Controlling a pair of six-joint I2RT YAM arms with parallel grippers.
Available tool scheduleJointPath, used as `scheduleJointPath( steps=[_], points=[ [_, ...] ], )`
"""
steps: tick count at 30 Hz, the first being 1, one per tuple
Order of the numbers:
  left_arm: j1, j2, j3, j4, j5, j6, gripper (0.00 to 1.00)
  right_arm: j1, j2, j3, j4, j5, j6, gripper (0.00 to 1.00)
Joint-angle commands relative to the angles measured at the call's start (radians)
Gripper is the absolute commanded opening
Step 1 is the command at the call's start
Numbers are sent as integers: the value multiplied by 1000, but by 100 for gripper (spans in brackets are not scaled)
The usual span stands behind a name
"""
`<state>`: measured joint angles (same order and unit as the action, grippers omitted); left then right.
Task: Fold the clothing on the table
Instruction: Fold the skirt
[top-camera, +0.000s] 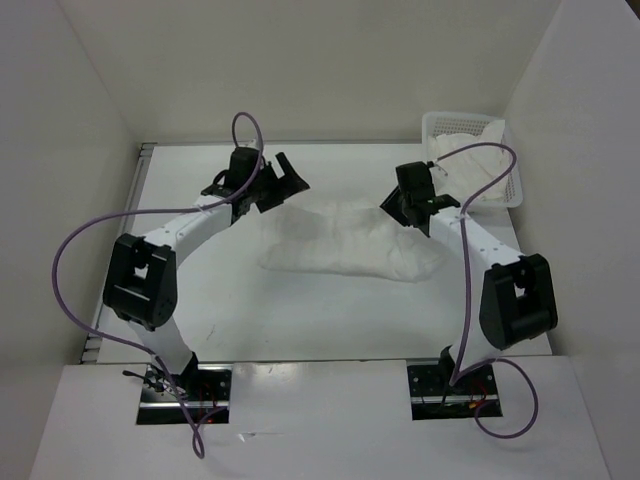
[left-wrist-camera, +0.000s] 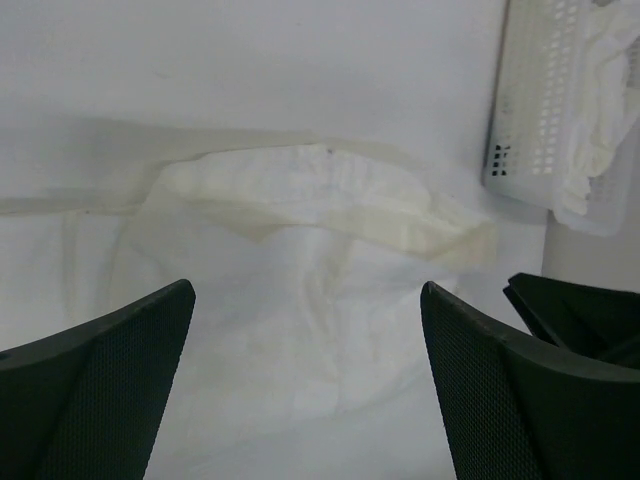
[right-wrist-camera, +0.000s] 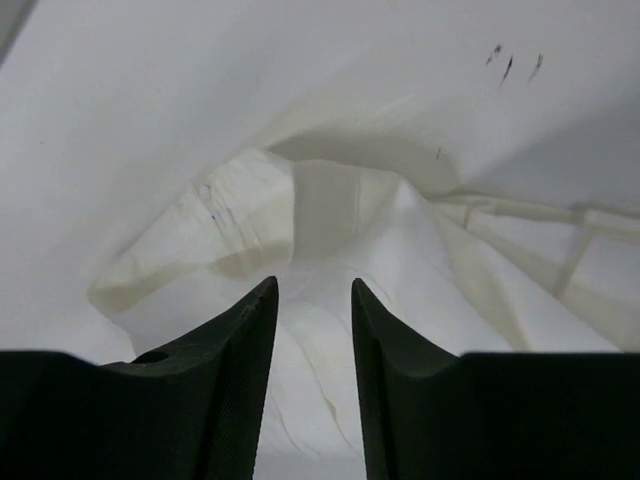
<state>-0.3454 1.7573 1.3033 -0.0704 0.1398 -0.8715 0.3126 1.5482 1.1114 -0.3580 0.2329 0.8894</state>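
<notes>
- Black fingers (left-wrist-camera: 110, 380) of the left end effector (left-wrist-camera: 306, 290) were spread wide, with nothing between them.
- It hung just beside the left end of the clothing (top-camera: 350, 245).
- White and bunched up, the clothing lay in the middle of the counter (top-camera: 250, 315), between the two arms.
- Over its right end, the right end effector (right-wrist-camera: 313, 282) had its fingers a little apart and seemed to hold nothing.
- At the far right corner stood a white basket (top-camera: 512, 190) with cloth in it.

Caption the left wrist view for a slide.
Open left gripper facing the crumpled white clothing, mesh basket at upper right.
</notes>
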Motion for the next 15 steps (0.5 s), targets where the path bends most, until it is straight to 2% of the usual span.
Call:
scheduleJointPath(
  steps=[1,4,8,12,13,14,15],
  points=[
    [3,-113,-28,67,27,39,100,-13,-69,27,85,39,-61,43],
    [-29,-195,-154,118,38,39,100,-13,-149,-24,94,61,-61,46],
    [-72,-220,-237,127,58,61,97,0,-250,-45,-14,60,-52,47],
    [-99,-185,-257,127,58,104,74,22,-306,-166,-93,83,21,47],
    [-99,-159,-257,127,58,104,57,22,-318,-192,-93,83,34,47],
    [-99,-142,-257,127,72,115,49,22,-344,-238,-93,83,46,56],
    [-99,-125,-236,127,83,124,41,22,-356,-257,-93,83,72,58]
  ],
)
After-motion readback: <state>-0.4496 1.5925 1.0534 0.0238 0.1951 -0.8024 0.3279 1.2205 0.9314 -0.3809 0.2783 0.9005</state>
